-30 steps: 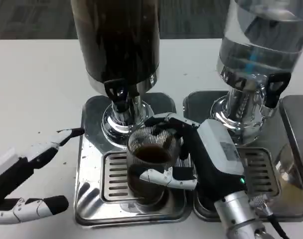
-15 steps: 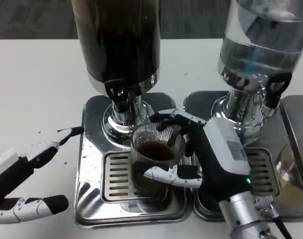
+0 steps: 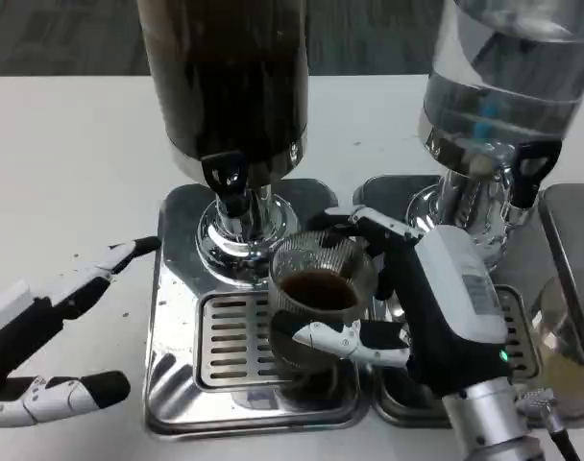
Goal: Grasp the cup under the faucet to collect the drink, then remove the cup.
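Cup with dark drink stands upright, mouth up, over the drip tray below the faucet. My right hand grips it; my left hand is held with fingers apart above the surface.

Scene evenly and brightly lit from overhead; white table rendered pale grey, without harsh shadows. Soft highlights seen on steel drip tray and on chrome base of dark dispenser. Glare noted on clear dispenser at far right, its top blurred. Slight softness throughout; right hand and cup fairly sharp. Carpet at far edge left out of focus.
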